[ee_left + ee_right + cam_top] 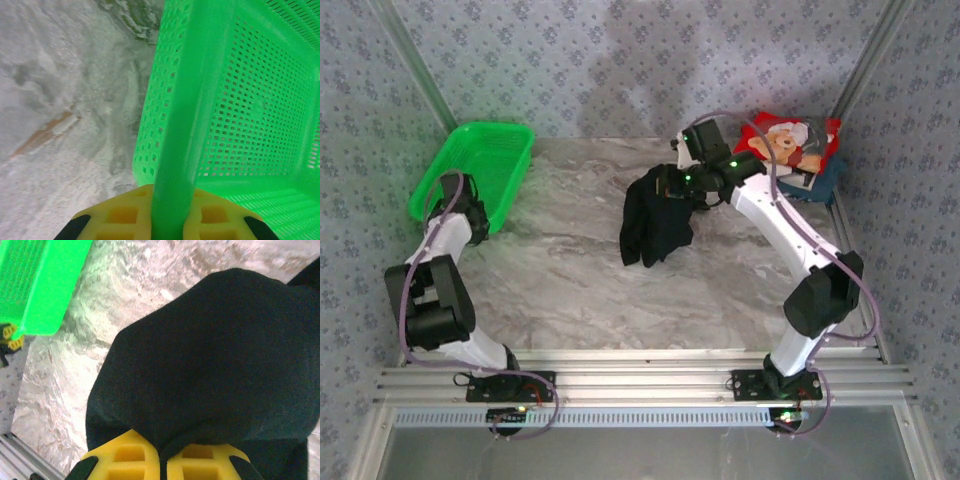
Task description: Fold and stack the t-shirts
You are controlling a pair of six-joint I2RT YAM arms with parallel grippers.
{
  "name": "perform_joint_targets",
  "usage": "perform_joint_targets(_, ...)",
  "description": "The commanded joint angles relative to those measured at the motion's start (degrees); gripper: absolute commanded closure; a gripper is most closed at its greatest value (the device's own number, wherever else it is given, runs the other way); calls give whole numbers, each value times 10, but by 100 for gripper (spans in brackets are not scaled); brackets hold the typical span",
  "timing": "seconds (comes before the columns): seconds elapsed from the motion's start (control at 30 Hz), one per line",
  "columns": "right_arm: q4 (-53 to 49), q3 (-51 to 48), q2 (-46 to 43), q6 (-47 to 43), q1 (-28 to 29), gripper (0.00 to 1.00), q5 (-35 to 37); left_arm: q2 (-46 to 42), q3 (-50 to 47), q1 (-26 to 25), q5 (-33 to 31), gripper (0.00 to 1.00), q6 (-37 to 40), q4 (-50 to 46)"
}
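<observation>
Your right pincer is closed on a fold of the black shirt. The shirt hangs bunched just under and in front of the pincer, and its lower end seems to touch the table. I judge the cloth light, soft and limp. It will sag and twist, so better take it at the shoulders or the hem corners. Off to the right of this pincer lies the pile of folded shirts, with the red shirt on top. Far to the left, your left pincer is clamped on the rim of the green basket, well apart from the shirt.
</observation>
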Motion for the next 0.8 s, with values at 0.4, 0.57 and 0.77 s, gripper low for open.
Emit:
perform_joint_targets(0.4,-47,98,125,-61,39,35,-143,56,79,-22,49,0,1,122)
perform_joint_targets(0.57,-94,79,89,-96,23,20,-157,-20,79,-31,99,0,94,71)
perform_joint_targets(0.77,-110,-29,-9,-114,-42,14,-159,-115,86,-65,147,0,246,-33)
